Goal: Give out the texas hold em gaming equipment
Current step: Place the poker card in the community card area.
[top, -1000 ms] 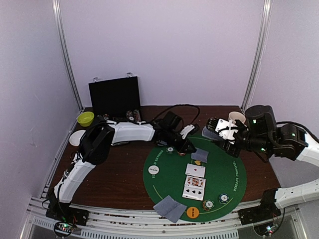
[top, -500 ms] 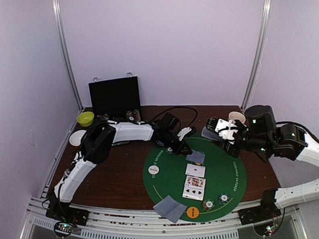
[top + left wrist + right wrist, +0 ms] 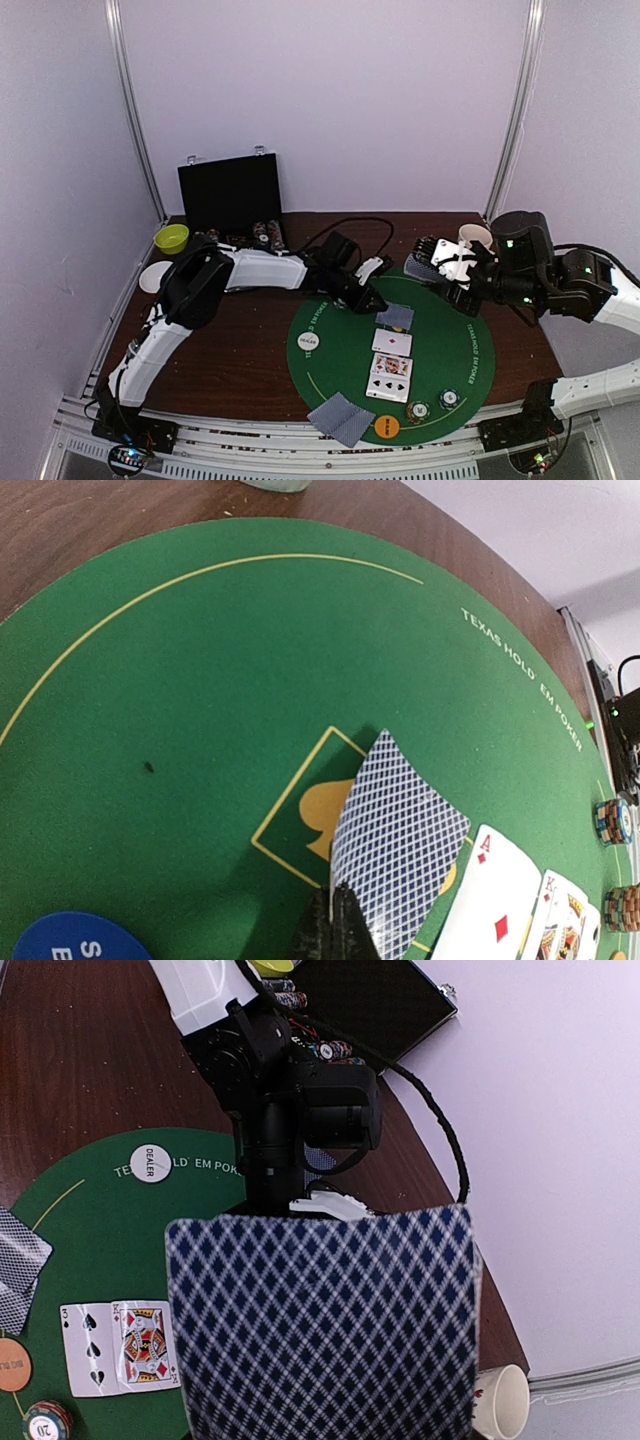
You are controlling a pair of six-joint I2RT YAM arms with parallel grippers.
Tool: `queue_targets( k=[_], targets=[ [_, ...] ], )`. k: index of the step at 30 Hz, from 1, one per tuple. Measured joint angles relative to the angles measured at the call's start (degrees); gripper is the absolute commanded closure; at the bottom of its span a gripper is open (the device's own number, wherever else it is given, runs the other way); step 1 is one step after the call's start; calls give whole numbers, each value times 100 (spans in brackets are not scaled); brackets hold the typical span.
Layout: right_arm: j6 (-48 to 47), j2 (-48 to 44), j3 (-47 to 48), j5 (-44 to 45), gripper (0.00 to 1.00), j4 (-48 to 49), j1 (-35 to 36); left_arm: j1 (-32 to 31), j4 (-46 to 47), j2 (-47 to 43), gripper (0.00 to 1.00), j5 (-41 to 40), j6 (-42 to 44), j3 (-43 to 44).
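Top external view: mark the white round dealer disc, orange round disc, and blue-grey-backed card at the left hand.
white round dealer disc (image 3: 307, 341), top external view, centre of its face.
orange round disc (image 3: 386, 427), top external view, centre of its top.
blue-grey-backed card (image 3: 396, 318), top external view, middle of its back.

Smooth cards (image 3: 400, 850); matt, perhaps felt mat (image 3: 150, 660)

Surroundings, seen from above.
Pale lilac walls (image 3: 330, 100), metal corner posts (image 3: 137, 120), dark brown wooden table (image 3: 240, 350); even, diffuse light.
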Motion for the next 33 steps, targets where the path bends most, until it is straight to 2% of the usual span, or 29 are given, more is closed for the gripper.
queue_targets(
  k=[6, 21, 26, 30, 33],
  targets=[
    [0, -48, 0, 0, 56, 2, 0, -17, 278, -122, 100, -72, -144, -275],
    [-2, -68, 0, 0, 56, -2, 0, -96, 282, -125, 100, -72, -214, -297],
    [0, -81, 0, 0, 56, -4, 0, -131, 234, -125, 88, -98, -282, -365],
    [0, -85, 0, 0, 56, -7, 0, -131, 216, -155, 83, -151, -330, -372],
    [0, -120, 0, 0, 56, -39, -2, -129, 160, -201, 72, -227, -343, -378]
  ],
)
